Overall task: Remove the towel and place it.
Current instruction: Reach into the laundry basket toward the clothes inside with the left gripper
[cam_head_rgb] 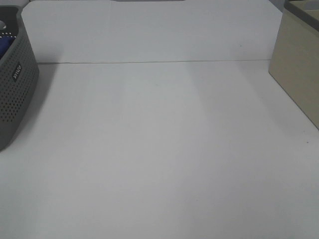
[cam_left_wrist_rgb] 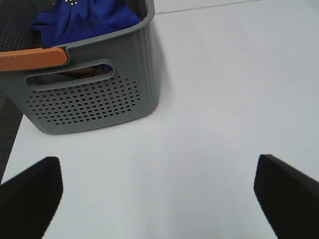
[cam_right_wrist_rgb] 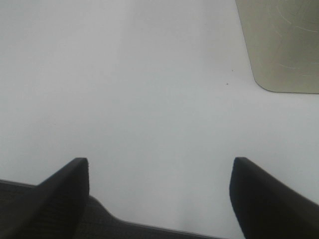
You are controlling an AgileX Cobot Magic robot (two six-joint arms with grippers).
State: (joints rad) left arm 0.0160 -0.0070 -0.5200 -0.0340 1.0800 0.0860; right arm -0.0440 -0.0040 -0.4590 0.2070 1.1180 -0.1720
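Note:
The royal-blue towel [cam_left_wrist_rgb: 82,19] lies bunched inside a grey perforated basket [cam_left_wrist_rgb: 89,99] that has an orange handle [cam_left_wrist_rgb: 32,59]. In the exterior high view only the basket's side [cam_head_rgb: 17,89] shows at the left edge, with a sliver of the blue towel [cam_head_rgb: 4,46] over its rim. My left gripper [cam_left_wrist_rgb: 159,191] stands open over the white table, a short way in front of the basket, nothing between its fingers. My right gripper [cam_right_wrist_rgb: 159,191] is open too, above bare table near a beige box [cam_right_wrist_rgb: 281,42]. Neither arm appears in the exterior high view.
A beige box [cam_head_rgb: 299,69] stands at the right edge of the white table [cam_head_rgb: 159,149]. A seam [cam_head_rgb: 149,62] runs across the table's far part. The table's near edge shows in the right wrist view, with dark floor [cam_right_wrist_rgb: 75,224] beyond it.

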